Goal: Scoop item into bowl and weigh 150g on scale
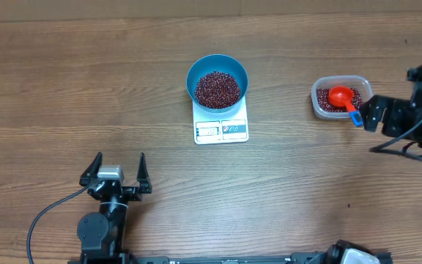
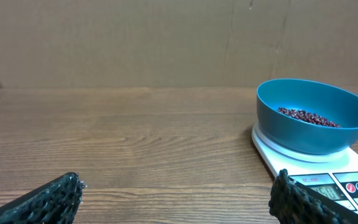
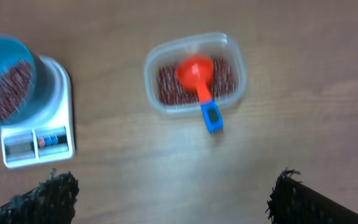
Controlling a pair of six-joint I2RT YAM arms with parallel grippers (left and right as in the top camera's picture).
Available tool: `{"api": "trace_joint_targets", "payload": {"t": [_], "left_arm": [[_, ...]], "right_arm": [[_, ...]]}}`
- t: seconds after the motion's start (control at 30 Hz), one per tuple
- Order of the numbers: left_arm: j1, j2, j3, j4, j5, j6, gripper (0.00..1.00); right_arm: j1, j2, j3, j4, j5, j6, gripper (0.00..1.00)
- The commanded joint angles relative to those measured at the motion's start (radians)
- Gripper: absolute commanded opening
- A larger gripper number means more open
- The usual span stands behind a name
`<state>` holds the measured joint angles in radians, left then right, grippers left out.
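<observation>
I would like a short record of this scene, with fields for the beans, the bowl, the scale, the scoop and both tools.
beans: some in the bowl, more in the tub
bowl: blue, standing on the scale
scale: white, display readout not legible
tub: clear plastic, to the right of the scale
scoop: red with a blue handle, lying in the tub, not held
left tool: open, empty
right tool: open, empty

Surface (image 1: 64,81): brown wood grain, matt with a faint sheen. Bowl (image 2: 316,134): blue, smooth, plastic-looking, softly glossy. Scale (image 2: 272,152): smooth white plastic. Beans (image 1: 217,88): dark maroon, loose and granular. Tub (image 3: 148,78), far right: thin clear plastic. Scoop (image 3: 194,71): glossy orange-red plastic with a blue handle end. Pads (image 2: 303,199) of the left tool (image 1: 119,158): black, rough, knobbly.
</observation>
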<state>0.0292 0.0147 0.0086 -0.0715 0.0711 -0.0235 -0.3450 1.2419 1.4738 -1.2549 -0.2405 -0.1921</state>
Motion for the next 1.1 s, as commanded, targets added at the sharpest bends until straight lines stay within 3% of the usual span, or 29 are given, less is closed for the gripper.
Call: {"api": "trace_joint_targets", "payload": {"t": [0.0, 0.3, 0.6, 1.07], "left_arm": [[0.010, -0.011, -0.004, -0.002, 0.000, -0.010, 1.00], [0.010, -0.011, -0.004, -0.002, 0.000, -0.010, 0.99], [0.010, -0.011, -0.004, -0.002, 0.000, -0.010, 1.00], [0.010, -0.011, -0.004, -0.002, 0.000, -0.010, 1.00]], "right_arm": [[0.004, -0.046, 0.019, 0.035, -0.062, -0.007, 1.00], [0.004, -0.098, -0.013, 0.091, -0.106, -0.007, 1.00], [0.004, -0.203, -0.210, 0.296, -0.208, -0.007, 1.00], [0.004, -0.336, -0.423, 0.504, -0.211, 0.008, 1.00]]}}
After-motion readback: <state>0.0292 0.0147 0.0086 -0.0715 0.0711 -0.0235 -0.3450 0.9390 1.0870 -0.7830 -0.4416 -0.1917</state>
